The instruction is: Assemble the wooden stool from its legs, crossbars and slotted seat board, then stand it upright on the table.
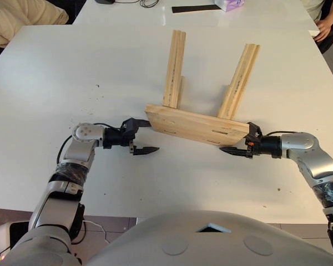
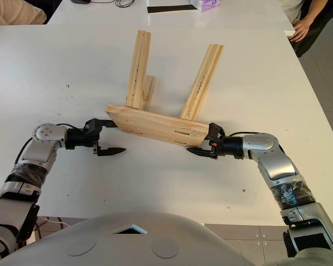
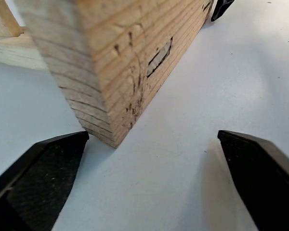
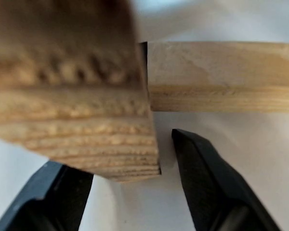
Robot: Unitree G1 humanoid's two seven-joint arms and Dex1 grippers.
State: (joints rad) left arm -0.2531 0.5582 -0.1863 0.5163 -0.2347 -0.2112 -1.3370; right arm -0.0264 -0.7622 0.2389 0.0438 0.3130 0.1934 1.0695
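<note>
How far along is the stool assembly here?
Done: legs are joined to the seat, which lies on its edge. In hand: the open left gripper and right gripper straddle the seat's ends. Left: standing it upright.

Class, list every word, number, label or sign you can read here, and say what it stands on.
None can be read.
The seat board shows only wood grain and slots, the legs bare wood.
Any print on the purple box far behind is too small to read.
</note>
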